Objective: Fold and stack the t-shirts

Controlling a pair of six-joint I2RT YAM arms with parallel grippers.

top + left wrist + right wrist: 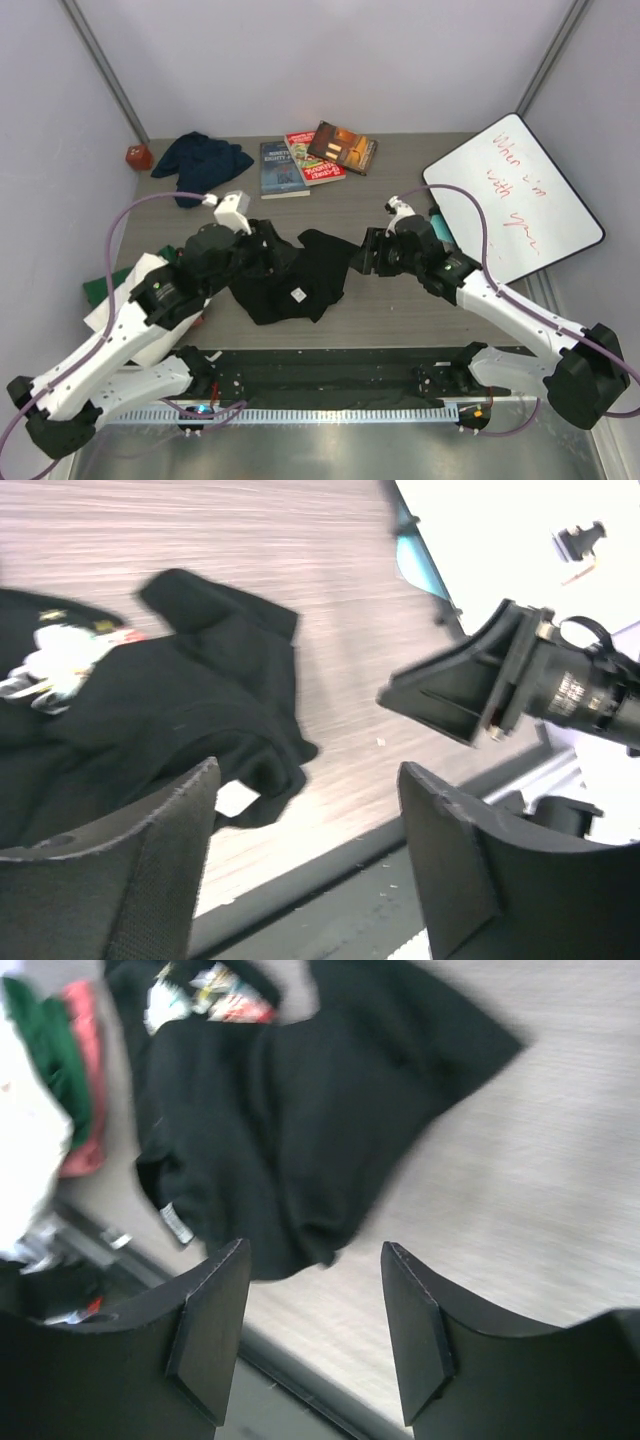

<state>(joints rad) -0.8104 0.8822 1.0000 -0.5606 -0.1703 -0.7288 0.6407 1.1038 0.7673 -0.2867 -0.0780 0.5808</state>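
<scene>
On table [400, 205] centre: black t-shirt [300, 285], crumpled, partly doubled over. Left gripper [305, 790] and right gripper [315, 1260] spread wide, empty, close by cloth. Likely soft, light, limp, prone to bunching; best pinched at hem corners or shoulder edges, single layer only.

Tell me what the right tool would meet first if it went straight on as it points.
Most likely the black t-shirt: in the right wrist view its bunched edge lies ahead of the open right tool. Depth is unclear, so the table could come first.
</scene>
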